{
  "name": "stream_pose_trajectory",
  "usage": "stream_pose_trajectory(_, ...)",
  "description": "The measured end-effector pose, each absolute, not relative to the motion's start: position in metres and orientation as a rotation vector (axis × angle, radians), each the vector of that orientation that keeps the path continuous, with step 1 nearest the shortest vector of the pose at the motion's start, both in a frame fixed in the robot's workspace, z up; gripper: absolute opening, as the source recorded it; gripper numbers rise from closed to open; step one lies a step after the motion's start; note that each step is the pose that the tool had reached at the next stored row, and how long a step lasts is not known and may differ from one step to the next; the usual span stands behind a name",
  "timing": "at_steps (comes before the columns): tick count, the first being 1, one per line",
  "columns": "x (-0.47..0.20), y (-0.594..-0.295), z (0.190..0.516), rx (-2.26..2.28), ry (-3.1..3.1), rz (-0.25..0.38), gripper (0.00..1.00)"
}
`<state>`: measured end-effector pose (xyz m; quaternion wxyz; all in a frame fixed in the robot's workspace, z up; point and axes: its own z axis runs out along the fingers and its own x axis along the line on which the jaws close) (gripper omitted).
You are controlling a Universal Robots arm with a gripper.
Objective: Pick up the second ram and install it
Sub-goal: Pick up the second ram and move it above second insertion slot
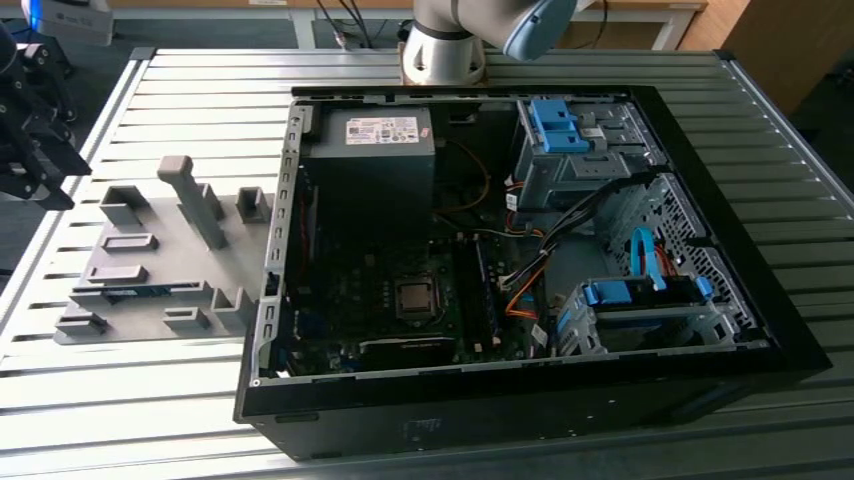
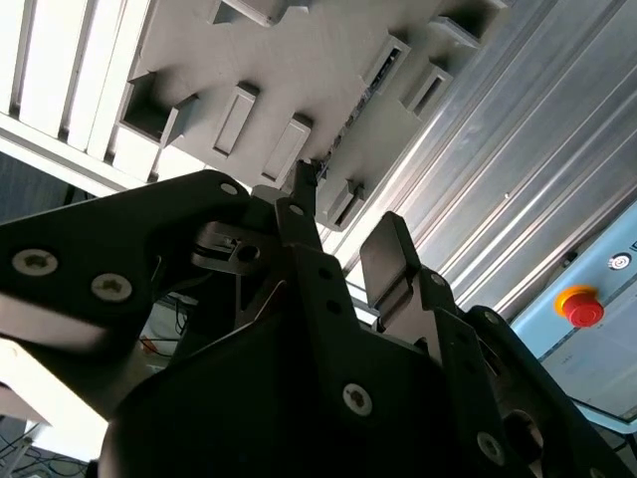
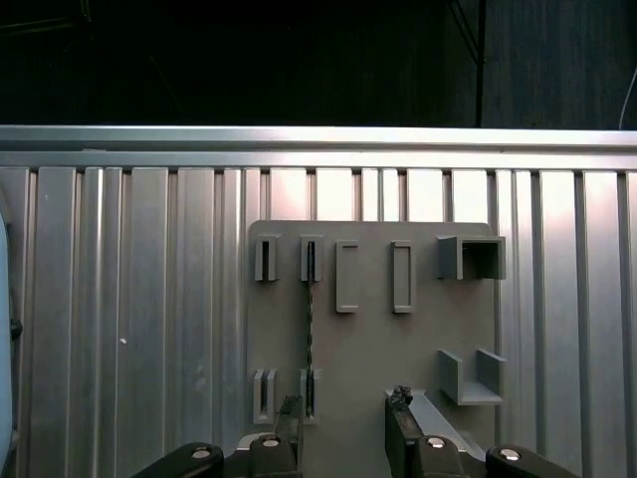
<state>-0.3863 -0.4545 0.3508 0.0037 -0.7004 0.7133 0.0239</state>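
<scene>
The second ram [image 1: 134, 292] stands on edge in a slot of the grey fixture plate [image 1: 147, 255], at the exterior view's left beside the open computer case [image 1: 534, 250]. In the first wrist view it shows as a thin dark strip [image 3: 310, 339] running between two pairs of slotted blocks. My gripper [image 1: 40, 175] hovers at the table's left edge, raised above the plate. It is open [image 3: 343, 423] with nothing between its black fingers [image 3: 400, 413]. The ram's near end lines up with one finger rather than with the gap. In the second wrist view the gripper [image 2: 348, 214] points toward the plate.
Several grey blocks and a tall post [image 1: 200, 200] rise from the fixture plate. The case holds a power supply [image 1: 380, 140], a motherboard [image 1: 414, 295], orange and black cables [image 1: 527, 270] and blue drive-bay clips [image 1: 554, 125]. The arm's base [image 1: 447, 45] stands behind the case. A red stop button [image 2: 582, 304] is nearby.
</scene>
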Motion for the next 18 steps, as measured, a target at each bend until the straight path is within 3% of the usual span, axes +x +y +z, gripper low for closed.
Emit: stream_pose_trajectory(18, -0.386, -0.456, 0.321, -2.195, 2.236, 0.075, 0.46)
